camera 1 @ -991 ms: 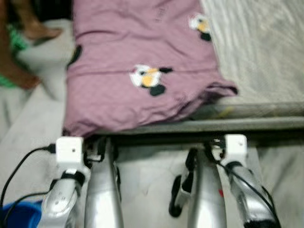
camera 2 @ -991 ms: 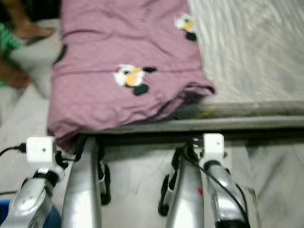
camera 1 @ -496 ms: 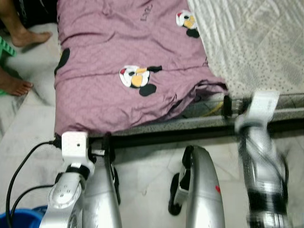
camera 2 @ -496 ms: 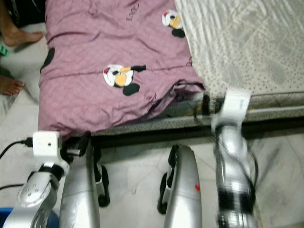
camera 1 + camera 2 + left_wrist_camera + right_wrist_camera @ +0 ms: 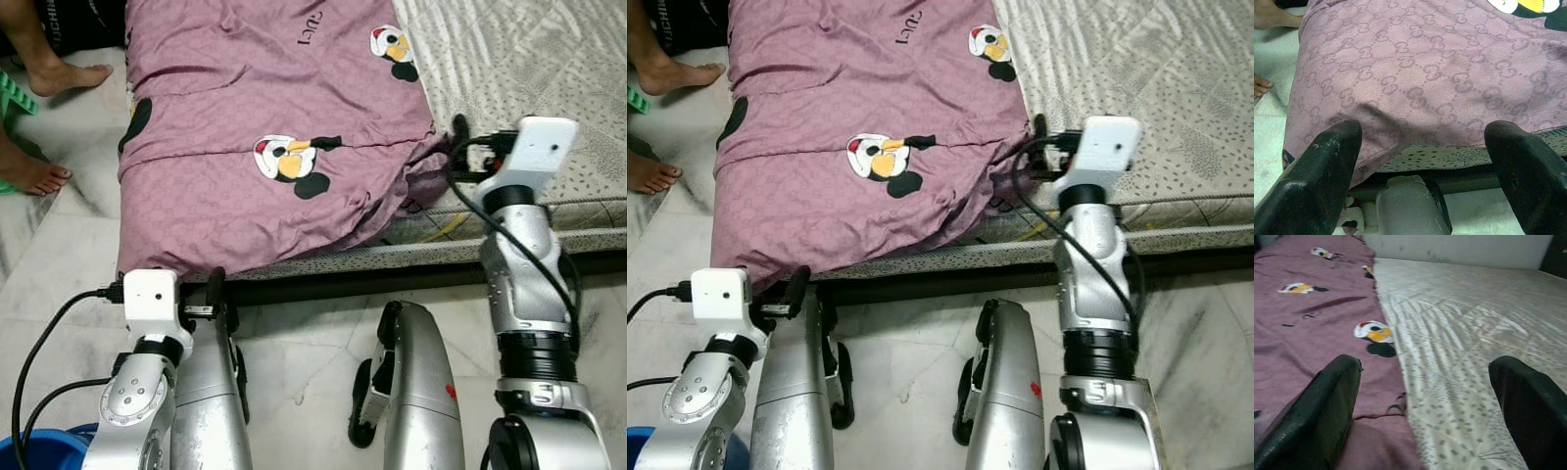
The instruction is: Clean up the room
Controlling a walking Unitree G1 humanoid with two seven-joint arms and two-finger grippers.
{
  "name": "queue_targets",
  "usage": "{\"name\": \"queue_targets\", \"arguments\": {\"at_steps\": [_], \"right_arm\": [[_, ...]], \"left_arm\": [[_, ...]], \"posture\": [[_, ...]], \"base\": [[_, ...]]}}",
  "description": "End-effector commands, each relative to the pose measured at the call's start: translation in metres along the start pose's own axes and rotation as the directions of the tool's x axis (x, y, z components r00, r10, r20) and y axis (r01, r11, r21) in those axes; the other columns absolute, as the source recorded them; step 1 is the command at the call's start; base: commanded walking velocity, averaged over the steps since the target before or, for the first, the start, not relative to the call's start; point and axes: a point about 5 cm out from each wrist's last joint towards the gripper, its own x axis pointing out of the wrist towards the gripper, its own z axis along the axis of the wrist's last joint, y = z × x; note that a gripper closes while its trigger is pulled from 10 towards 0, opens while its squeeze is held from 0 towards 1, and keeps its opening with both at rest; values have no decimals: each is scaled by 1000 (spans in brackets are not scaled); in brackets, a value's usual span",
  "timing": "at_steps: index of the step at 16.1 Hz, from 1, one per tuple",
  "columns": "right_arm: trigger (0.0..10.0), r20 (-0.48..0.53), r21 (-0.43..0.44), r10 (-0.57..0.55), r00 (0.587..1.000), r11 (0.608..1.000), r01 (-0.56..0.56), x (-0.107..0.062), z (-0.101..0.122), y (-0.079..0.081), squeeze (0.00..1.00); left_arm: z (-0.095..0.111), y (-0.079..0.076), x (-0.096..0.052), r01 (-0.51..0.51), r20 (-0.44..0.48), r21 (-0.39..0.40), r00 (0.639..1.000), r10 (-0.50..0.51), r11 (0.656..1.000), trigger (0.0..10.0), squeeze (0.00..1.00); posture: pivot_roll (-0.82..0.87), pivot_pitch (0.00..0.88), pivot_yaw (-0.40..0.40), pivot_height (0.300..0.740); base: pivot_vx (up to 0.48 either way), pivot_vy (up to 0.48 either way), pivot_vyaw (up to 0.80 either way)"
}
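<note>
I have the right gripper [image 5: 1420, 396] raised over the bed edge, its black fingers [image 5: 1317, 416] spread wide, one above the mauve cartoon-print blanket [image 5: 265, 127] and the other above the pale speckled mattress sheet [image 5: 549, 59]. The blanket lies across the bed's left part, its corner draping over the near edge. My left gripper [image 5: 1420, 171] hangs low by that corner (fingers also spread, nothing between them). A person's bare feet [image 5: 39, 127] stand on the marble floor [image 5: 49, 274].
</note>
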Motion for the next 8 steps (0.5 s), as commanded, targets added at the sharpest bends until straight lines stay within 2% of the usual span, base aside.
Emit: {"name": "queue_targets", "arguments": {"at_steps": [1, 3, 4, 6, 7, 8], "right_arm": [[10000, 18, -3, 19, 1000, 1000, -18, 1, 3, 1, 0], [10000, 43, -13, 36, 998, 999, -36, 4, 8, 4, 0], [10000, 120, -16, 69, 990, 998, -68, 11, 27, 13, 0], [10000, 154, -1, 88, 984, 996, -89, 13, 37, 21, 0], [10000, 150, 31, 136, 979, 989, -142, 9, 38, 34, 0], [10000, 115, 45, 213, 970, 975, -219, 2, 29, 51, 0]], "left_arm": [[-7, 3, -3, -14, -26, 7, 1000, 14, 1000, 10000, 0], [-6, 3, -2, -13, -24, 8, 1000, 13, 1000, 10000, 0], [-6, 3, -1, -10, -18, 9, 1000, 11, 1000, 10000, 0], [-5, 2, 1, -9, -14, 8, 1000, 9, 1000, 10000, 0], [-5, 1, 2, -9, -11, 7, 1000, 9, 1000, 10000, 0], [-5, 0, 2, -7, -10, 6, 1000, 7, 1000, 10000, 0]], "posture": [[128, 279, -31, 537], [128, 279, -31, 537], [124, 272, -27, 537], [123, 269, -27, 537], [121, 267, -28, 537], [117, 266, -30, 537]], "base": [[0, 0, 0], [0, 0, 0], [0, 0, 0], [0, 0, 0], [0, 0, 0], [0, 0, 0]]}}
